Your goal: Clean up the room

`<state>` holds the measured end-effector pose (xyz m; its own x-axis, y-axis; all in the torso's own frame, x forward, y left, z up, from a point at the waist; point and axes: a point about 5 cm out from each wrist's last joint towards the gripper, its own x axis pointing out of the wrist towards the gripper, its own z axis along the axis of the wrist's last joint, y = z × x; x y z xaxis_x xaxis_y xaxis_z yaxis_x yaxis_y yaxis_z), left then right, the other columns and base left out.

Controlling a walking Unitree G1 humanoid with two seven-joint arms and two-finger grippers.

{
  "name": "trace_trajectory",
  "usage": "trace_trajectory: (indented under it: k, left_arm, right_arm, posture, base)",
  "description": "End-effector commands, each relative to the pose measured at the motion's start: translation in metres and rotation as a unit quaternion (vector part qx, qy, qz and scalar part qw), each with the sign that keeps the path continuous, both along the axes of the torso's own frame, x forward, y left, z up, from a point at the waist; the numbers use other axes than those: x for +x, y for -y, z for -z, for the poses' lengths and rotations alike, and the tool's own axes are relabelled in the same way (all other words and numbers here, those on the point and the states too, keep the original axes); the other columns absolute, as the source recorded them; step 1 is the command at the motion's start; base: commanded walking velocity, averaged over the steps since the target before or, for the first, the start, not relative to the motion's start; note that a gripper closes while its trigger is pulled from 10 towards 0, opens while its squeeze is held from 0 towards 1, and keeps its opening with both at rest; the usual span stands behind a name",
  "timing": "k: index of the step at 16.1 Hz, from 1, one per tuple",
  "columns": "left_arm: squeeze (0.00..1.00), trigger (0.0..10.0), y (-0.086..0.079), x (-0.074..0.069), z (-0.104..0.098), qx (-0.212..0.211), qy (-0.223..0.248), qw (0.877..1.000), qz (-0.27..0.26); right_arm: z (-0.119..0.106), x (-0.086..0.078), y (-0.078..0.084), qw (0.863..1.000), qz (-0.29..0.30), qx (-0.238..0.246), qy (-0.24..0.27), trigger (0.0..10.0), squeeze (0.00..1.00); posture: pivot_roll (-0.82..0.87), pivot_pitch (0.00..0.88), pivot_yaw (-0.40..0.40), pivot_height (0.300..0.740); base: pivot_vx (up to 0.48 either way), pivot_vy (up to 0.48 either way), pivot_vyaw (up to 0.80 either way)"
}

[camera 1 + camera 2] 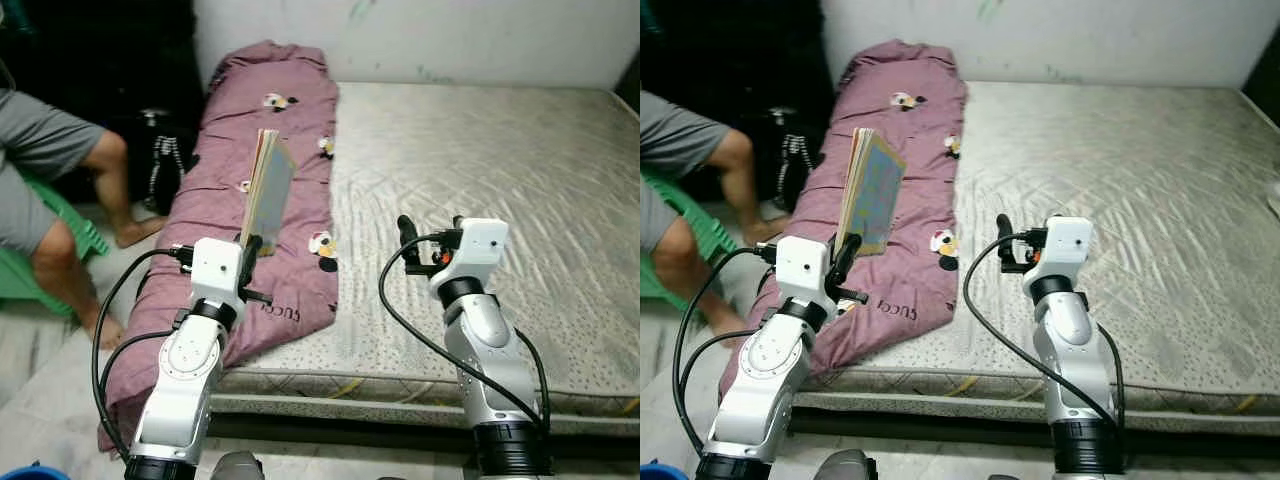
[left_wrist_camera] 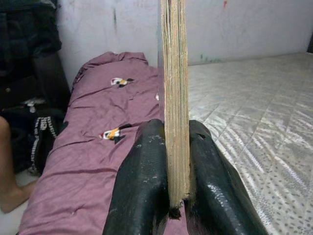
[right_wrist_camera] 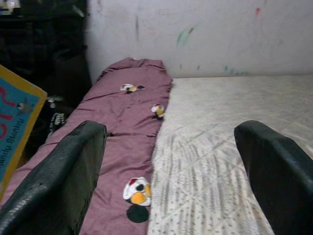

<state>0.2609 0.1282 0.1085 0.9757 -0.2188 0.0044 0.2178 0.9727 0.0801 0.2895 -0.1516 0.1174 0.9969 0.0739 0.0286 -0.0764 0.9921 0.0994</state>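
Note:
My left gripper (image 1: 252, 243) is shut on the lower edge of a thin book (image 1: 267, 190) and holds it upright above the purple quilt (image 1: 270, 130). The book's page edges run up between the two black fingers (image 2: 142, 186) in the left wrist view, and its blue and yellow cover (image 3: 14, 127) shows at the edge of the right wrist view. My right gripper (image 1: 430, 228) is open and holds nothing, raised over the bare mattress (image 1: 500, 170) near its front edge.
The purple quilt with cartoon prints lies along the mattress's left side and hangs over its front corner. A person's legs (image 1: 95, 200) and a green plastic chair (image 1: 60, 240) are on the left. A dark bag (image 1: 160, 160) stands by the bed.

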Motion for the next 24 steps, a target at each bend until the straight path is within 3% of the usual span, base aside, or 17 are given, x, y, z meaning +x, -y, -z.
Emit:
trace_trajectory:
  k: [1, 15, 21, 24]
  left_arm:
    - [0.0, 10.0, 0.001, 0.001, -0.007, 0.001, 0.018, 1.0, 0.005]
    - [0.0, 10.0, 0.002, 0.003, -0.007, 0.0, 0.015, 1.0, 0.008]
    - [0.0, 10.0, -0.016, 0.007, -0.001, 0.021, 0.014, 0.999, -0.028]
    - [0.0, 10.0, -0.013, 0.002, 0.005, 0.021, 0.006, 1.0, -0.01]
  right_arm:
    - [-0.004, 0.001, 0.003, 1.0, 0.006, -0.002, 0.008, 10.0, 0.0]
    - [-0.001, 0.0, 0.003, 1.0, 0.008, -0.005, 0.005, 10.0, 0.0]
    - [0.001, 0.002, 0.004, 1.0, 0.023, -0.019, 0.005, 10.0, 0.0]
    - [0.016, -0.006, -0.001, 1.0, 0.019, -0.015, -0.01, 10.0, 0.0]
  posture:
    - [-0.01, 0.0, 0.002, 0.74]
    - [-0.01, 0.0, 0.004, 0.74]
    - [-0.01, 0.0, 0.017, 0.74]
    - [-0.01, 0.0, 0.036, 0.74]
  base:
    - [0.0, -0.352, 0.0]
    - [0.0, -0.351, 0.0]
    - [0.0, 0.0, 0.0]
    - [0.0, 0.0, 0.0]
